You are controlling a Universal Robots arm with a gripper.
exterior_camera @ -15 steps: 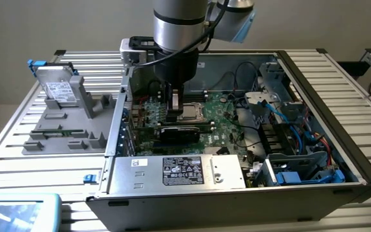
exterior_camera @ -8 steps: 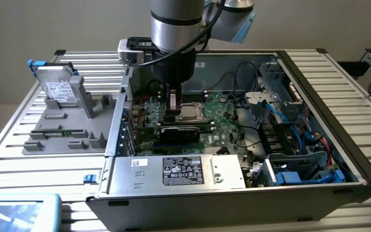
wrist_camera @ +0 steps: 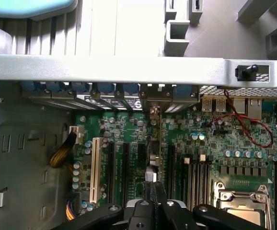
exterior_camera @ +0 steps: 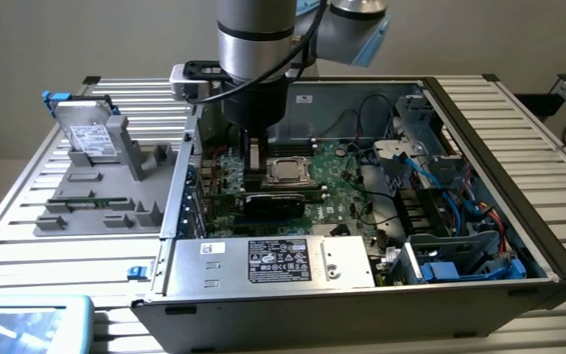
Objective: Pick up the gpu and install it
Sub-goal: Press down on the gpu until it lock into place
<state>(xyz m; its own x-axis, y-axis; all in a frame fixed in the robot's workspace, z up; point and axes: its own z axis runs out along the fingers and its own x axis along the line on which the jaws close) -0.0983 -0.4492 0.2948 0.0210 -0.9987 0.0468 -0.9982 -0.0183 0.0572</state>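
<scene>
Pincer (wrist_camera: 154,203) closed on upright gpu (wrist_camera: 152,158) over motherboard (wrist_camera: 215,143).

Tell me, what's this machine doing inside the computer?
A robot arm has reached down into an open computer case. Its gripper is shut on the gpu, a thin card held edge-down over the slots of the green motherboard. A hard drive sits in a grey holder beside the case.

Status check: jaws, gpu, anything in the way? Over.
Jaws of gripper shut, down at top edge of gpu. It stands upright on motherboard, inside case. Blue cables apart from it.
</scene>
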